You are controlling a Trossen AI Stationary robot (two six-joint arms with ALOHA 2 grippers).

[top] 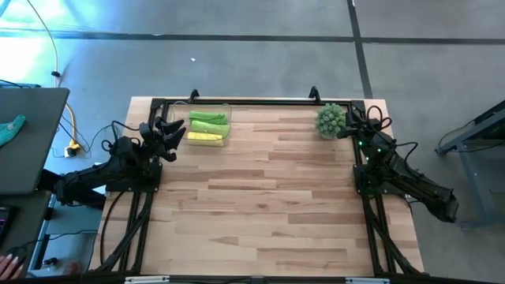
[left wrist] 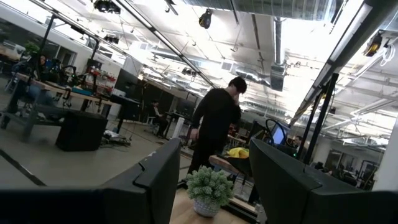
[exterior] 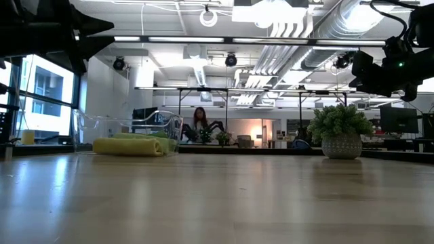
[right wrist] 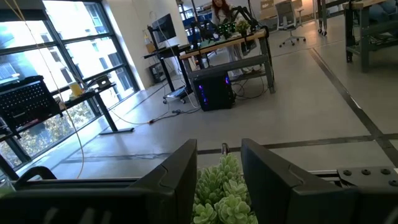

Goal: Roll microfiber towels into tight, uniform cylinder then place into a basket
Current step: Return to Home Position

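Note:
Two rolled light green towels (top: 209, 121) lie in the clear basket (top: 229, 120) at the table's far left. A rolled pale yellow towel (top: 203, 137) lies along the basket's near side, inside it. In the low view the yellow roll (exterior: 129, 146) lies in front of the green ones (exterior: 146, 137), inside the basket (exterior: 163, 125). My left gripper (top: 175, 136) is open and empty just left of the basket, raised. My right gripper (top: 347, 118) is open and empty at the far right, beside the plant.
A spiky green plant in a pot (top: 331, 120) stands at the table's far right corner, close to my right gripper; it also shows in the low view (exterior: 340, 132). A black frame rail (top: 252, 101) runs along the far edge. People are in the room beyond.

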